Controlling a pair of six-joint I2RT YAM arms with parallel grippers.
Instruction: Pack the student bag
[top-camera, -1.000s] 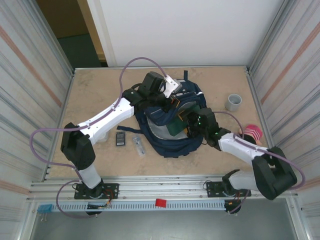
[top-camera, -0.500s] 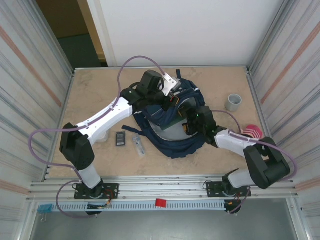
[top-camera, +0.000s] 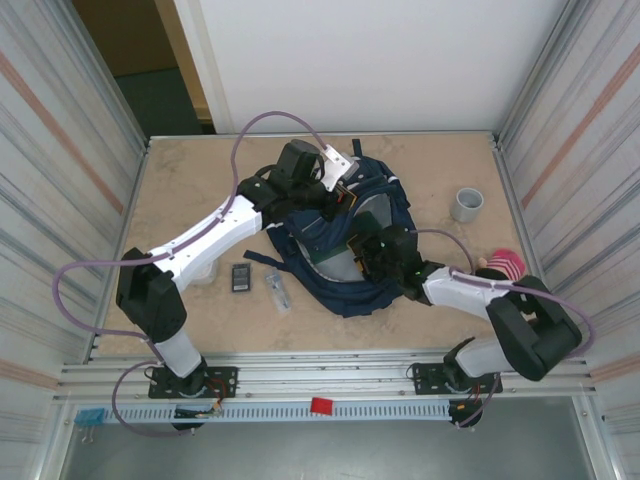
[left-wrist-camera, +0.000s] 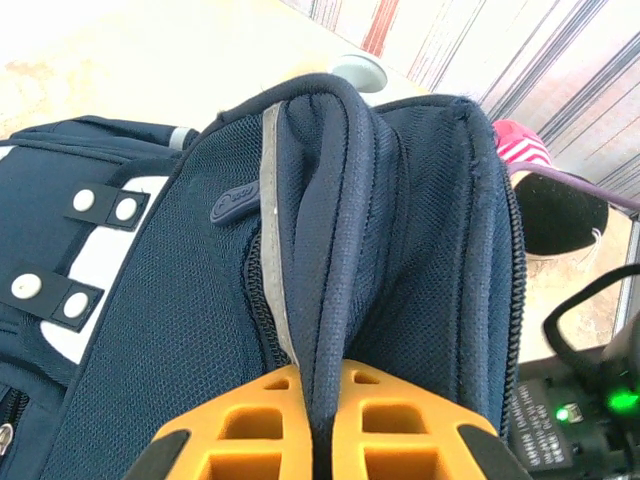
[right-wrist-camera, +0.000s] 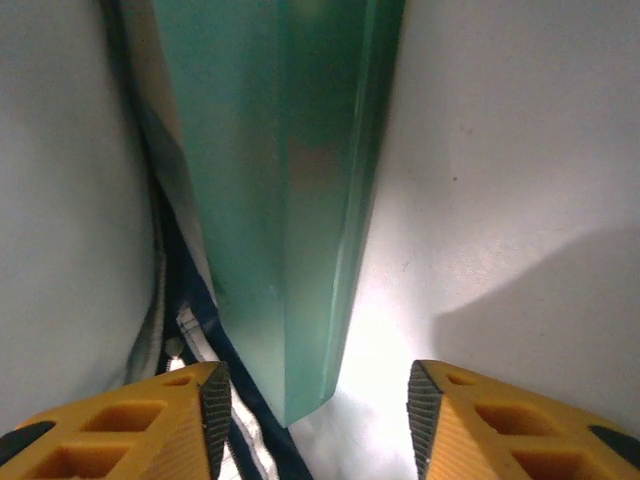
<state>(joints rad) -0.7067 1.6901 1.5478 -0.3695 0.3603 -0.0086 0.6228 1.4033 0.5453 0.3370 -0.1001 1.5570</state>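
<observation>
Student bag (top-camera: 348, 296) on worktop (top-camera: 200, 170): we log left end effector (left-wrist-camera: 320, 405) pinching its rim; right end effector (right-wrist-camera: 320, 400) spread before green case (right-wrist-camera: 290, 200).

1 bag (top-camera: 385, 195) | 1 grn case (right-wrist-camera: 290, 200) | 1 cup (top-camera: 466, 204) | 1 gadget (top-camera: 240, 278) | 1 pink item (top-camera: 507, 266)

The table (top-camera: 190, 170) is light brown, like sand, with faint spots. A white wall (top-camera: 370, 60) stands at the far end. Shiny metal walls with long lines stand on both sides, the left wall (top-camera: 60, 150) and the right wall (top-camera: 580, 130). Each has a thin orange stripe. In the far left corner is a dark opening (top-camera: 150, 95) with brown beside it. A silver rail (top-camera: 300, 378) runs along the near edge. The light is bright and even.
</observation>
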